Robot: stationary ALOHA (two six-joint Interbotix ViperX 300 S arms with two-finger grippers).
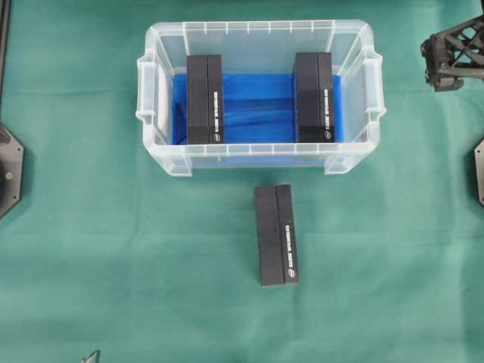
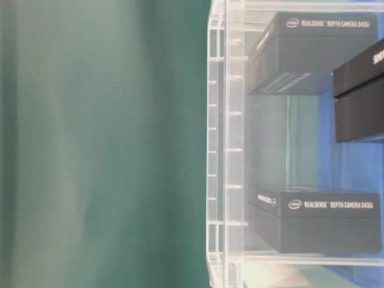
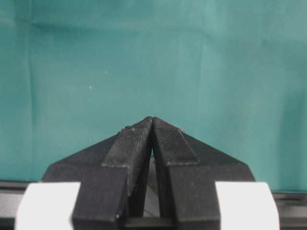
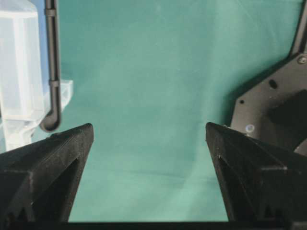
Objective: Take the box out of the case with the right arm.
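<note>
The clear case point(image 1: 151, 113) with its blue floor stands at the back middle of the green cloth. Two black boxes lie in it, one on the left point(image 1: 204, 98) and one on the right point(image 1: 314, 97). The table-level view shows them through the case wall point(image 2: 225, 150), one box above point(image 2: 318, 51) and one below point(image 2: 318, 219). A third black box point(image 1: 276, 234) lies on the cloth in front of the case. My right gripper point(image 4: 148, 132) is open and empty over bare cloth, right of the case corner point(image 4: 19, 72). My left gripper point(image 3: 152, 120) is shut with nothing in it.
The right arm's black lattice point(image 1: 454, 53) hangs at the far right, beside the case. Black base plates sit at the left edge point(image 1: 9, 170) and the right edge point(image 1: 479, 170). In the right wrist view a black cable point(image 4: 52, 72) hangs by the case, with a base plate point(image 4: 273, 105) to the right.
</note>
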